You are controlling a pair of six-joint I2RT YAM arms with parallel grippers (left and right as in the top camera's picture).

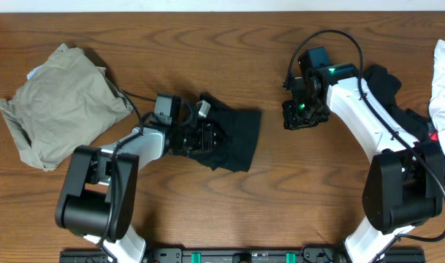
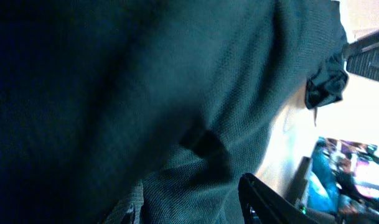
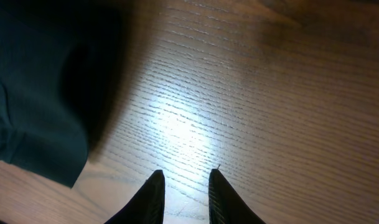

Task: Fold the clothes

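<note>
Black garment point(image 1: 235, 139) lies mid-table point(image 1: 280, 197), L gripper point(image 1: 201, 136) on its left edge & nearer, grip can't be told (fabric fills wrist view); R gripper point(image 3: 185, 175) narrowly parted, empty, just right of it

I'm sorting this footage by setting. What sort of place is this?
Likely a robotics lab bench rather than a home: a left arm and right arm stand at a wooden table, with a crumpled khaki garment and a black garment on it.
</note>
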